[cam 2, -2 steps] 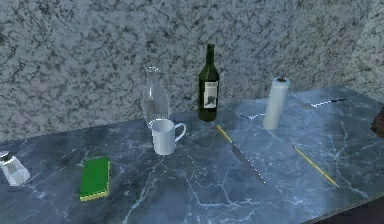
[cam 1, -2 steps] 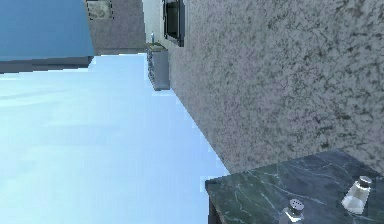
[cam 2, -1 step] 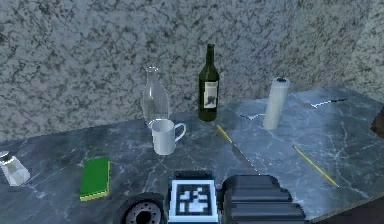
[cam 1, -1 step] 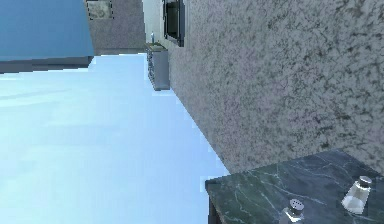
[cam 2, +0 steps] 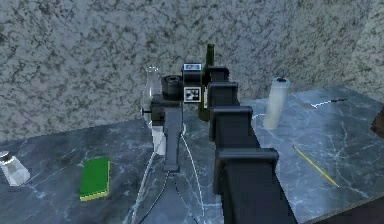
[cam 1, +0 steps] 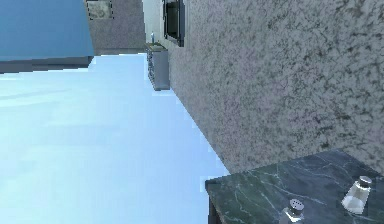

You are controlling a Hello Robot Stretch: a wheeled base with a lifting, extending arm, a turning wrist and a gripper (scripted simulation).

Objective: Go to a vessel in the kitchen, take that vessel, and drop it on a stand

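1. Nearest, my arm (cam 2: 245, 170) rises from the arm side view's six o'clock edge, over the dark marble counter (cam 2: 60, 150).
2. At eight o'clock sit a glass shaker (cam 2: 12, 168) and a green sponge (cam 2: 95, 178).
3. My gripper (cam 2: 163, 140) hangs near centre; I cannot tell whether my fingers grasp anything.
4. A clear vessel (cam 2: 152, 82) shows close behind it, at its ten o'clock.
5. A dark bottle (cam 2: 210, 60) stands near twelve o'clock, a white roll (cam 2: 277, 103) toward two o'clock.

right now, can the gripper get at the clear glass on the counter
Probably yes: the gripper appears right by the clear glass, nothing showing between them; the dark bottle stands off to one side.
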